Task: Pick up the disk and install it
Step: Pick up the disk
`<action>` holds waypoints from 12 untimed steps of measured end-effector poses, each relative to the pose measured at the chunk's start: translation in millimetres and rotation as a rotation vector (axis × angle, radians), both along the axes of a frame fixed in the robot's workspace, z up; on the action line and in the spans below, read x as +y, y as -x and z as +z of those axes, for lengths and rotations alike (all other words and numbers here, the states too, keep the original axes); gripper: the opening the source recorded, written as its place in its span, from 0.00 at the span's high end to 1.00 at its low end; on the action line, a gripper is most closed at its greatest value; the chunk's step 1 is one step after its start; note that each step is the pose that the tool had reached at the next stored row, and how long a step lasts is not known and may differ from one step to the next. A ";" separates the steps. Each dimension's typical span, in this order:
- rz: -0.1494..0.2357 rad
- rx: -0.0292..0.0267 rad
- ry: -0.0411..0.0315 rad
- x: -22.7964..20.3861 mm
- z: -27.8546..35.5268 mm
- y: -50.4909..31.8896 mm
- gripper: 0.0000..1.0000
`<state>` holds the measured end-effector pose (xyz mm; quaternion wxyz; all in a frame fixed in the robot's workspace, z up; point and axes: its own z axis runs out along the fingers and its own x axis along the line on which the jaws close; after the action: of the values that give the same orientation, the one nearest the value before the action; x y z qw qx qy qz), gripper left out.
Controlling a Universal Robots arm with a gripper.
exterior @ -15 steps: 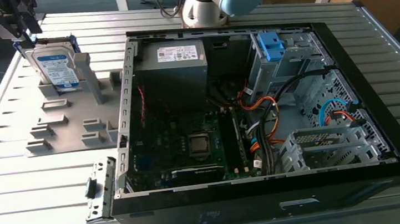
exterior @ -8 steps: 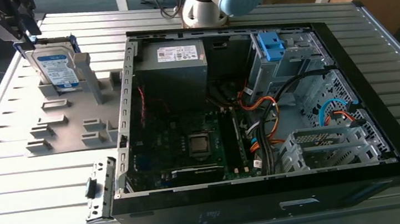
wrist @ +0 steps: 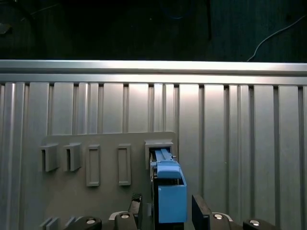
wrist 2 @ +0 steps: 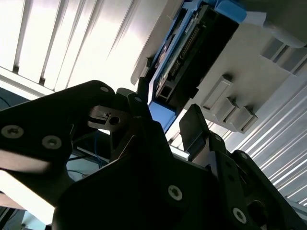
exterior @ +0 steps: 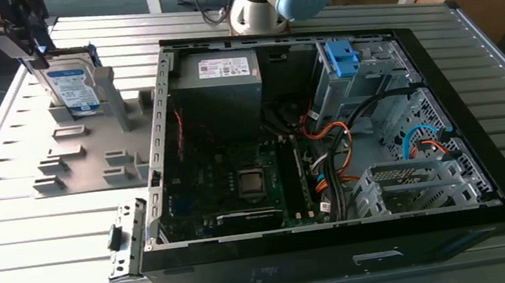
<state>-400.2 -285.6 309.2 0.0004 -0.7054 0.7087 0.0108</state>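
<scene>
The disk [exterior: 73,88] stands on edge in a slot of the grey fixture plate [exterior: 76,156], at the exterior view's left. Its blue-and-white label faces the camera. My gripper [exterior: 35,57] hangs just above its upper end. In the first wrist view the disk's blue carrier [wrist: 170,191] lies between my two fingers [wrist: 136,205], with a small gap on each side. The second wrist view shows the same blue end [wrist 2: 160,116] between the dark fingertips [wrist 2: 194,127]. The gripper [wrist: 168,211] is open and straddles the disk without clamping it.
An open black computer case [exterior: 339,248] lies at the exterior view's right, with a motherboard, a grey power supply [exterior: 218,82], cables and a blue clip [exterior: 342,58] at a drive bay. The arm's base [exterior: 262,3] stands behind it. The table [exterior: 38,241] is slatted aluminium.
</scene>
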 end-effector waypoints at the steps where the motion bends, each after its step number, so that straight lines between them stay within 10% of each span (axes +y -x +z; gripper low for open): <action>1: 0.002 0.0002 0.0020 0.1 -1.7 -0.8 0.47; 12: 0.011 0.0000 0.0046 0.3 -21.9 -4.2 0.47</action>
<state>-396.1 -285.3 287.3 -0.0013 -0.7093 0.7048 0.0091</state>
